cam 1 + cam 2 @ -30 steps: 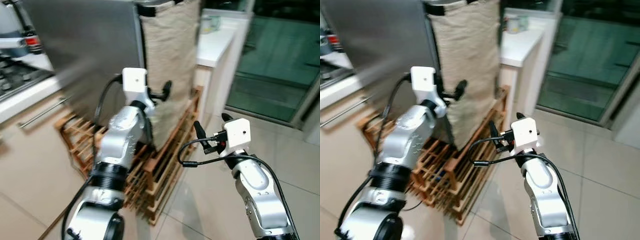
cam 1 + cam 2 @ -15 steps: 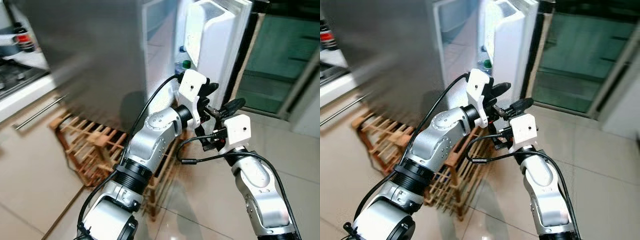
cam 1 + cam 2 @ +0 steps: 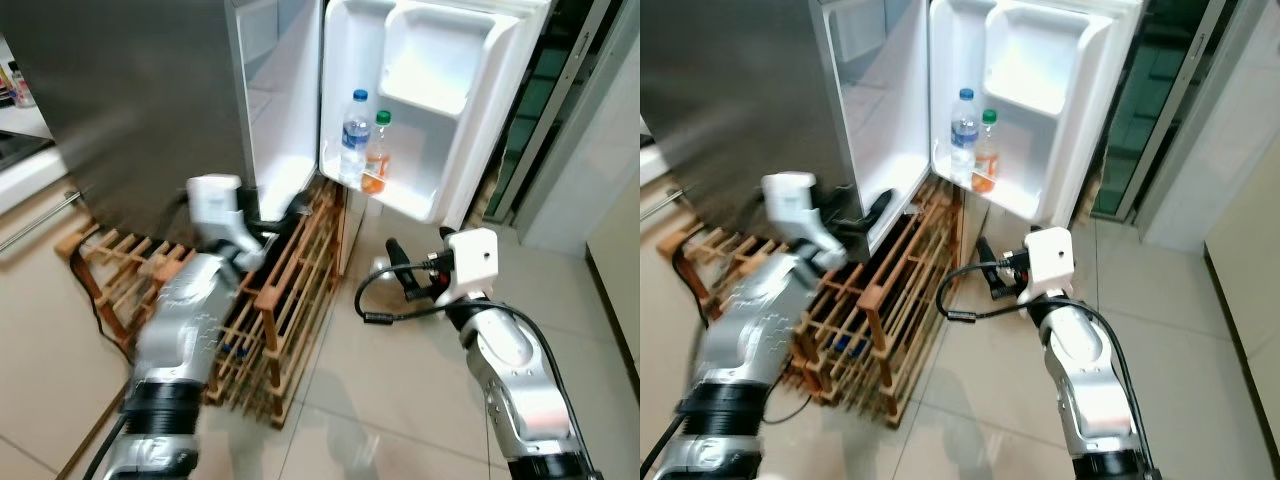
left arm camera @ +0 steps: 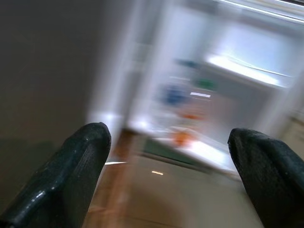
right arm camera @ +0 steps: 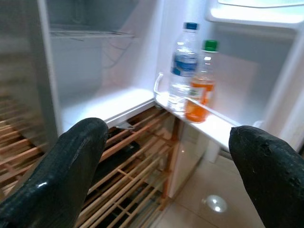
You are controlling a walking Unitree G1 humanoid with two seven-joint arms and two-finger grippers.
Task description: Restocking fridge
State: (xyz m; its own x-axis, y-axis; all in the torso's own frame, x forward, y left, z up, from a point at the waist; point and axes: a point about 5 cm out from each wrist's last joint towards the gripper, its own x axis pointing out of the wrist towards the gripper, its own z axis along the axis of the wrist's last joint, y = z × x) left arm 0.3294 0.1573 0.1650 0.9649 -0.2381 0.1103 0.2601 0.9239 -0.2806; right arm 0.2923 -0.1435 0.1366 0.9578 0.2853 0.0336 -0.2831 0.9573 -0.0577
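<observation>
Since swinging open, fridge door (image 3: 440,110) (wide).

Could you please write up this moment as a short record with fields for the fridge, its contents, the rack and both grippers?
fridge door: swung open, inner shelves facing the robot
door shelf contents: blue-capped water bottle beside a green-capped bottle of orange liquid, both upright
fridge compartment: white floor bare in the part on view
wooden rack: on the floor under the fridge
left gripper: open, empty, pointing toward the door
right gripper: open, empty, aimed at the bottles
floor: pale tiles
</observation>
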